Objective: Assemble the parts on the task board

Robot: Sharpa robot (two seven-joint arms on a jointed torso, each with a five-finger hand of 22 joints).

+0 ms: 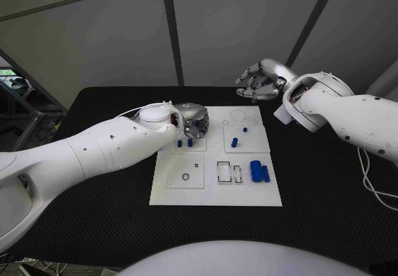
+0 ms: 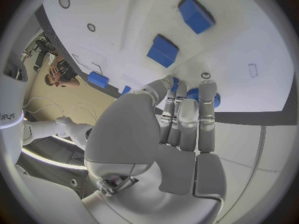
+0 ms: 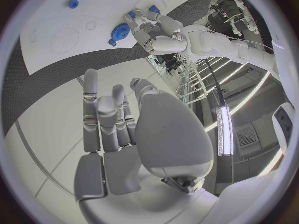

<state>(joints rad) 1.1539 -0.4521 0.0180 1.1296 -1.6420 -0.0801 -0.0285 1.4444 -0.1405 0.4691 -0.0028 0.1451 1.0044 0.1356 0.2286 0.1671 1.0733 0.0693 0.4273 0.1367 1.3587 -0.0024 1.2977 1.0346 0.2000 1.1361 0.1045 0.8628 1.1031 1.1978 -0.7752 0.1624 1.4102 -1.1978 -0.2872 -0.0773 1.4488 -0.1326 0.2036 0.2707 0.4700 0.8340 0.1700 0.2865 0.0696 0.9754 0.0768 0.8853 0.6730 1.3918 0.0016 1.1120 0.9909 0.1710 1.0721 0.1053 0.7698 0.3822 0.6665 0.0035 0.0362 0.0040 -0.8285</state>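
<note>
The white task board (image 1: 215, 192) lies in the middle of the black table. My left hand (image 1: 192, 121) is low over the board's far left part. Its fingers (image 2: 187, 109) and thumb close around a small blue part (image 2: 194, 94); the right wrist view shows a toothed disc (image 3: 119, 32) lying on the board (image 3: 56, 40) beside those fingertips. Two blue blocks (image 2: 163, 51) stand just on the near side of the hand. My right hand (image 1: 261, 77) hangs raised past the board's far right corner, fingers (image 3: 99, 114) stretched out and holding nothing.
Two small blue pegs (image 1: 185, 142) stand near the left hand. Two more parts (image 1: 234, 142) are on the right panel. A pair of blue cylinders (image 1: 259, 172) lies at the board's right edge, beside rectangular slots (image 1: 225, 171). A round recess (image 1: 238, 115) marks the far edge.
</note>
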